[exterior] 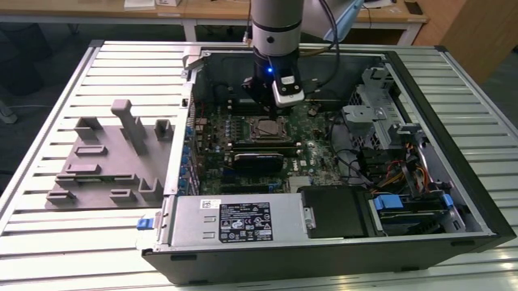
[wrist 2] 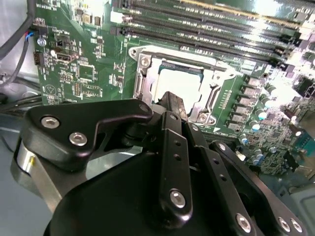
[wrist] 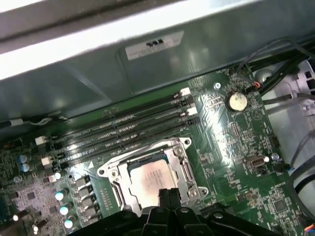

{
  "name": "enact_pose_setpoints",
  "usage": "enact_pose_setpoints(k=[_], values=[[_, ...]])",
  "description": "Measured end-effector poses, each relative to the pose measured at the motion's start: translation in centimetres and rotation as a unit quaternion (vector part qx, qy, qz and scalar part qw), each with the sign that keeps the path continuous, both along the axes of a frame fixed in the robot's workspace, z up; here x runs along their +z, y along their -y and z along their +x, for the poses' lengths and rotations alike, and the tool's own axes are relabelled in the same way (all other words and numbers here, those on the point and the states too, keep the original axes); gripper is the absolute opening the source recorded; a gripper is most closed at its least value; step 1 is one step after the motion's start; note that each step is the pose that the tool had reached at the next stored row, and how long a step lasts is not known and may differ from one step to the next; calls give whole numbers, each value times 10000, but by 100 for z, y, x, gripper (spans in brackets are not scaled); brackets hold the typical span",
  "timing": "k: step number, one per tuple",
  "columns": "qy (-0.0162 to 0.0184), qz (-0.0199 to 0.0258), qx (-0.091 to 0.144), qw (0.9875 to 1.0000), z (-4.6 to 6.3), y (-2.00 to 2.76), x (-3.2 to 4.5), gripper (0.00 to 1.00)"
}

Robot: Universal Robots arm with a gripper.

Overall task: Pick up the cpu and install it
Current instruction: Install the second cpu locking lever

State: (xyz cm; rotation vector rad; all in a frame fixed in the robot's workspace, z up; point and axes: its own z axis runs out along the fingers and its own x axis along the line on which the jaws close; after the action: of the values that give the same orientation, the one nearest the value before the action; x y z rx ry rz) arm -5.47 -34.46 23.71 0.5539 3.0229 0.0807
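A: Surface and room?

B: Open PC case [exterior: 453, 200] lies on a ribbed metal bench [exterior: 48, 91]. Grey fixture tray [exterior: 105, 157] sits on the bench toward the exterior view's left, beside the case, apart from it. Wooden desks [exterior: 202, 9] stand behind the bench; floor is dark.

A: Inside the case?

B: Green motherboard [wrist: 236, 142], RAM slots [wrist: 123, 128] in a row next to the socket [wrist: 184, 169], coin cell [wrist: 236, 101] near the board edge. PSU w/ label [exterior: 235, 221] at the near side, drive cage and cable bundle [exterior: 396, 163] toward the exterior view's right.

A: Cpu?

B: The cpu [wrist: 147, 179] lies flat in the socket, metal frame around it, silvery top facing up.

A: Tool?

B: Gripper [wrist: 168, 195] hangs just above the cpu's edge, fingertips pressed together, nothing between them. Contact w/ the chip: can't tell.
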Motion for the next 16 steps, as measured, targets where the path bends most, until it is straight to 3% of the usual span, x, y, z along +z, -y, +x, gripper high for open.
enact_pose_setpoints(k=[16], values=[[0, 0, 8, 10000, -6, 284, 0, 11]])
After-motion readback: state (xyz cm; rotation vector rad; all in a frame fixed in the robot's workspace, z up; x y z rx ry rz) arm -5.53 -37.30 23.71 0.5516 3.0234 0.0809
